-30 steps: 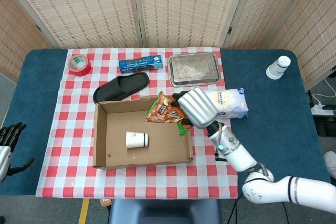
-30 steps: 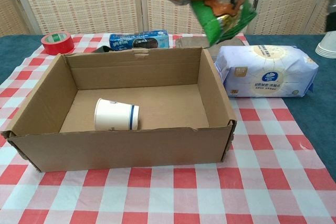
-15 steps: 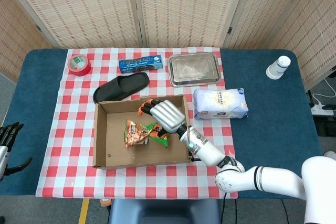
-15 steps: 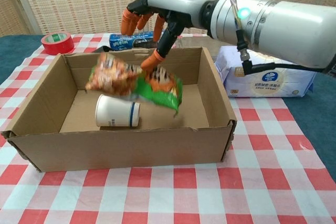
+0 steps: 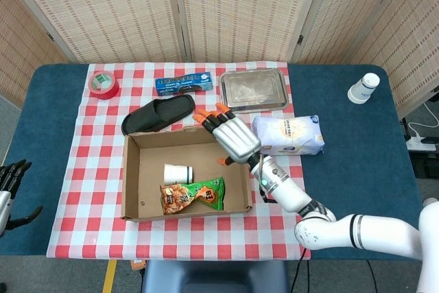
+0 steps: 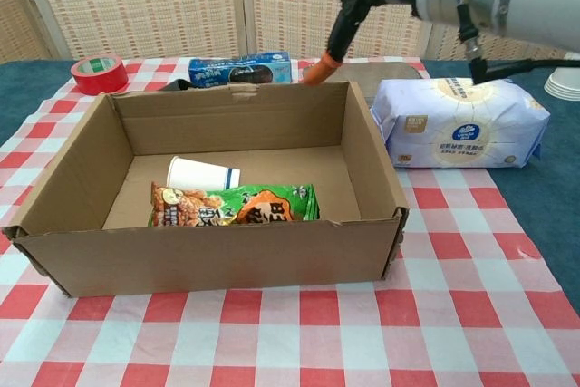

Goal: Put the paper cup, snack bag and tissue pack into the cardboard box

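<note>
Two of your three items are in: the paper cup (image 5: 178,173) and snack bag (image 5: 193,197) lie inside the cardboard box (image 5: 134,178), while the tissue pack (image 5: 291,134) waits just right of it, your right hand (image 5: 233,136) above the box's right wall, fingers (image 6: 313,72) spread and empty.

Matt cardboard box (image 6: 208,251) holds a glossy snack bag (image 6: 237,205) and smooth paper cup (image 6: 201,172).

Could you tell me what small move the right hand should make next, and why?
Probably swing the right hand, open and empty above the cardboard box, over to the tissue pack. The paper cup and snack bag already lie inside; only the tissue pack remains on the table beside the box.
</note>
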Robot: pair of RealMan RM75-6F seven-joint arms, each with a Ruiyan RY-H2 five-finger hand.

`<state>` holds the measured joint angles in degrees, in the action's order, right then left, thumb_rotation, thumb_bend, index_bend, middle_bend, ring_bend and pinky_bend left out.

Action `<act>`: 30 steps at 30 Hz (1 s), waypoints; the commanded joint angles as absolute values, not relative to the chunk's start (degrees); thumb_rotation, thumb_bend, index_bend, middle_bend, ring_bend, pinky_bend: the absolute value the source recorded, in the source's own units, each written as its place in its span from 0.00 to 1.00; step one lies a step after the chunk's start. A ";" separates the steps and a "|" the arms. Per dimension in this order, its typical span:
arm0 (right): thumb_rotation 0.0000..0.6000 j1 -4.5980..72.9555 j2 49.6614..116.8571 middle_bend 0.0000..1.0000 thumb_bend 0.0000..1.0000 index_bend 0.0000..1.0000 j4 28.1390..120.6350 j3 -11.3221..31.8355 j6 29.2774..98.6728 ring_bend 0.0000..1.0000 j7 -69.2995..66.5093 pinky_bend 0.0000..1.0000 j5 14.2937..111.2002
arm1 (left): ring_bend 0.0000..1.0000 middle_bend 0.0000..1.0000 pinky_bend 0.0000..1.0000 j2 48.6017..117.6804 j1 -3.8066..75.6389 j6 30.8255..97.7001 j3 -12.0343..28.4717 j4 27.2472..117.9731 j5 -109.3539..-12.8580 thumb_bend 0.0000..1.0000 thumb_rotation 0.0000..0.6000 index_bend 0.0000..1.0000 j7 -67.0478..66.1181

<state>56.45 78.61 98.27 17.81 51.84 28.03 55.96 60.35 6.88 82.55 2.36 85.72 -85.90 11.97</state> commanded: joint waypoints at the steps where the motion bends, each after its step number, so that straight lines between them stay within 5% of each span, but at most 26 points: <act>1: 1.00 55.42 70.92 0.00 0.00 0.00 101.71 16.07 54.61 0.00 35.66 0.00 45.93 | 0.00 0.00 0.00 60.41 6.92 82.51 2.31 85.85 -85.97 0.23 1.00 0.00 11.74; 14: 1.00 51.23 65.63 0.00 0.00 0.00 96.47 10.85 53.31 0.00 34.07 0.00 38.84 | 0.00 0.00 0.00 60.42 6.85 82.83 2.18 86.13 -86.31 0.23 1.00 0.00 11.22; 30: 1.00 50.47 72.50 0.00 0.00 0.00 80.58 7.51 42.28 0.00 24.76 0.00 41.19 | 0.00 0.00 0.00 60.20 6.84 82.83 2.15 85.70 -86.29 0.23 1.00 0.00 12.15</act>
<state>50.32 71.62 81.54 8.04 43.14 25.34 40.83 60.20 6.84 82.82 2.15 85.71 -86.29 12.14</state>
